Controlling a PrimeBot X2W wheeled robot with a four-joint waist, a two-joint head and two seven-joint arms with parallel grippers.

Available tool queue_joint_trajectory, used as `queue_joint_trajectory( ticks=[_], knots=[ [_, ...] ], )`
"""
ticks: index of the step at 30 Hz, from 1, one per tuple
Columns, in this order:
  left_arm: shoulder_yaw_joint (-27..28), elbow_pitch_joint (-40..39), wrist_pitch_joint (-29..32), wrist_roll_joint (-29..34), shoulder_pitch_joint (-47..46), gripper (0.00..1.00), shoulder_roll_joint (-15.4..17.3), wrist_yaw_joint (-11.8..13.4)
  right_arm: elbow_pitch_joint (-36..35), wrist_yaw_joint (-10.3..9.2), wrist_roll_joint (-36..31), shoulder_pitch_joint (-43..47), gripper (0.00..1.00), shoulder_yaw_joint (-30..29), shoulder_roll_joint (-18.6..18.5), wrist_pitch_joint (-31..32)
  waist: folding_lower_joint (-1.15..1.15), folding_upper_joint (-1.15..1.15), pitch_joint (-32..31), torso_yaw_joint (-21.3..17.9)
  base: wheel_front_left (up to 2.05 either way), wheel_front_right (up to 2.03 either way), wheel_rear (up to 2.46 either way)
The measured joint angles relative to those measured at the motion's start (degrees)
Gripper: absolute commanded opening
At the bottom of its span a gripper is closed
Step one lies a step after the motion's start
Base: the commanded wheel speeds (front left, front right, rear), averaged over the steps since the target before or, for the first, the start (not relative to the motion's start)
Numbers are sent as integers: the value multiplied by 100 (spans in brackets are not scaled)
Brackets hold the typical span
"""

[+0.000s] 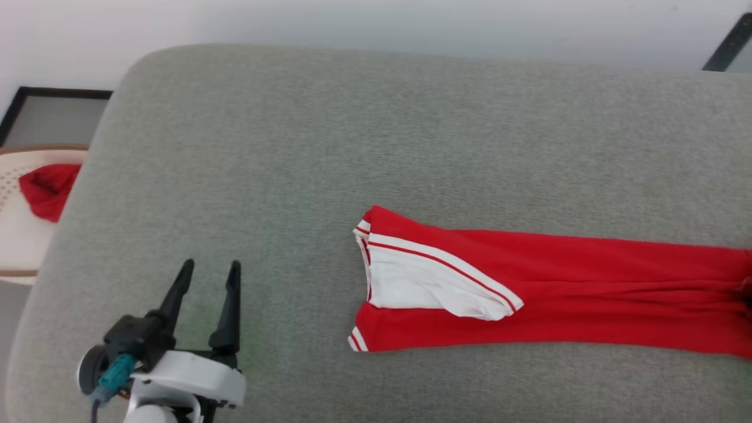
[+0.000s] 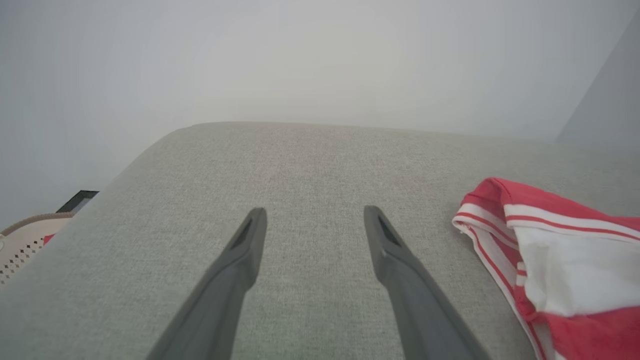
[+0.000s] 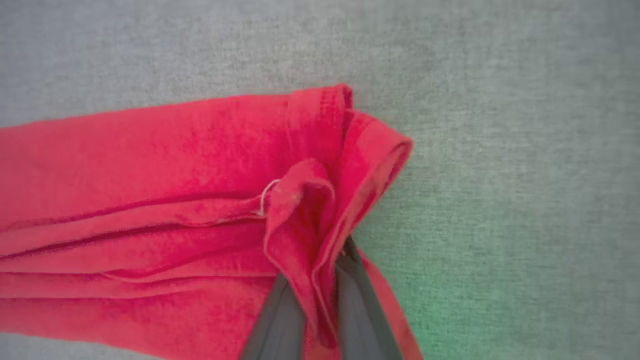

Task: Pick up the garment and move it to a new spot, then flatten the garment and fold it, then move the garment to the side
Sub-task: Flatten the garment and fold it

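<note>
Jaws of the right gripper (image 3: 320,280) pinch a fold at the right end of the bright red, white-sleeved T-shirt (image 1: 529,276), which lies along the right half of the grey upholstered cushion (image 1: 294,147). The left gripper (image 1: 211,264) holds its jaws wide at near left.

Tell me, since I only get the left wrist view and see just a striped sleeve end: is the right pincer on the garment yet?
Observer: Yes. In the right wrist view the right pincer is shut on a bunched red hem of the garment.
Operator: How does the rest lie?
Observer: In the head view it is a long narrow strip on the grey cushion, running to the picture's right edge.
Operator: And my sleeve end?
Observer: The white sleeve sits at the strip's left end in that view.
</note>
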Motion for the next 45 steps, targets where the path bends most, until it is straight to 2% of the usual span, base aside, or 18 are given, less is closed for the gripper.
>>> queue_joint_trajectory(
  ticks=[3, 15, 21, 25, 28, 37, 40, 45],
  knots=[
    [148, -23, 0, -34, 69, 100, -25, -16, 102, 0, -21, -13, 0, -234, -68, -323, 0, 0, 18, -133, 0, 0, 0],
    [499, -221, 0, 2, 207, 100, -59, -49, 642, -8, -495, 153, 0, -1648, -984, -1481, 0, 0, 110, -570, 0, 0, 0],
    [523, -249, 0, 116, 236, 100, -58, -49, 458, -8, -412, 241, 0, -1834, -829, -1521, 0, 0, 65, -662, 0, 0, 0],
    [467, -272, 0, 192, 264, 100, -59, -57, 27, -9, -370, 431, 0, -1569, -624, -1404, 0, 0, -24, -692, 0, 0, 0],
    [474, -343, 0, 203, 268, 100, -70, -58, -565, -9, -292, 661, 0, -1230, -526, -1235, 0, 0, -99, -688, 0, 0, 0],
    [310, -456, 0, 175, 398, 100, -73, -58, -2730, -9, 26, 1089, 0, -170, -62, -533, 0, 0, -260, -621, 0, 0, 0],
    [258, -464, 0, 158, 412, 100, -70, -58, -3142, -9, 104, 1082, 0, 160, 101, -409, 0, 0, -276, -570, 0, 0, 0],
    [202, -444, 0, 135, 406, 100, -75, -58, -3362, -9, 45, 1020, 0, 713, 257, -359, 0, 0, -291, -436, 0, 0, 0]
  ],
)
